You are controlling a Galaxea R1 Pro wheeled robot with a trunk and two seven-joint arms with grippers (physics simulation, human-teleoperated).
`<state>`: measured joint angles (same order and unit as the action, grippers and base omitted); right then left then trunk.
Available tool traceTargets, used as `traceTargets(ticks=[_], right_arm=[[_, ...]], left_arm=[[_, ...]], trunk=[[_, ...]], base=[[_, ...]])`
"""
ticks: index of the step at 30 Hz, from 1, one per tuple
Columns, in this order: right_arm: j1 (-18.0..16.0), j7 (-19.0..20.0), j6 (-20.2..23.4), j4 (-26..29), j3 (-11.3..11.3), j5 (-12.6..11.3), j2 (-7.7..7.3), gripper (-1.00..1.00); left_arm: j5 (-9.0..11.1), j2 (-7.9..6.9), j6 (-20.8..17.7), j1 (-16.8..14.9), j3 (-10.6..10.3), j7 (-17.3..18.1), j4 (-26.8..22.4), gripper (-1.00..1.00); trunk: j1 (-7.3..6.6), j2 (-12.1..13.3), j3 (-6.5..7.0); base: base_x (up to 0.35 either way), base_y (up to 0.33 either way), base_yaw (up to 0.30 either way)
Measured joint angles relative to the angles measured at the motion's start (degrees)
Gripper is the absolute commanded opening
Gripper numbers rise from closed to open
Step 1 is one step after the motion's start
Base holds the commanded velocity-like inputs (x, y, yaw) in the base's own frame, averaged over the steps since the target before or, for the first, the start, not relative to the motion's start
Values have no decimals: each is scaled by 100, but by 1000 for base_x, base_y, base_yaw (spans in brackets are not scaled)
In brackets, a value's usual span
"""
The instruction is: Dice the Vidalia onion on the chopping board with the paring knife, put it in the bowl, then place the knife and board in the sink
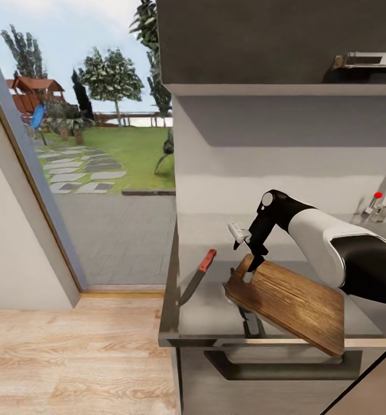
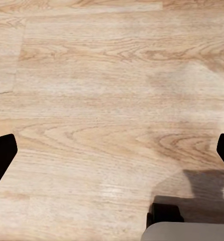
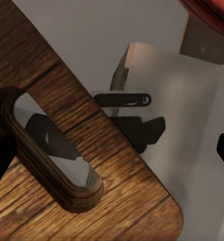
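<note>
A: Count, taking the countertop point(image 1: 216, 242) as landmark?

B: One chopping board point(image 1: 288, 300), one paring knife point(image 1: 197, 277), one sink faucet with red knob point(image 1: 379, 203) at the countertop's far right, partly cut off by the frame edge. Basin itself not visible. No bowl or onion spotted.

A: Board position?

B: Tilted, handle-slot end raised, lower corner hanging past the countertop's front edge. Knife lies flat on the countertop, just beside the board, toward the doorway side, red handle pointing to the wall.

A: Right gripper point(image 1: 251, 253)?

B: At the board's slotted end. The right wrist view shows the board point(image 3: 67, 165) close up with dark finger tips at both frame edges. Whether they clamp the board, cannot tell.

A: Left gripper point(image 2: 112, 150)?

B: Fingers spread wide, nothing between them, above the wooden floor point(image 2: 92, 75).

A: Hard to make out?

B: A dark shape under the board at the countertop's front edge, unidentifiable.
</note>
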<state>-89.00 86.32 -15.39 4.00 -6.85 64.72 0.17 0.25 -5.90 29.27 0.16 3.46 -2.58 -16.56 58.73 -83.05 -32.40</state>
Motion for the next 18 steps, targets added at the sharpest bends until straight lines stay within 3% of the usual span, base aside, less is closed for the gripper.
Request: traceTargets(ticks=[9,18], right_arm=[[1,0,5,0,0,-3,0,100],[0,-8,7,0,0,-9,0,100]], left_arm=[[0,0,3,-1,-1,0,10,100],[0,0,9,-1,0,0,10,100]], trunk=[[-1,0,-1],[0,0,-1]], base=[[122,-74,0],[14,-8,0]])
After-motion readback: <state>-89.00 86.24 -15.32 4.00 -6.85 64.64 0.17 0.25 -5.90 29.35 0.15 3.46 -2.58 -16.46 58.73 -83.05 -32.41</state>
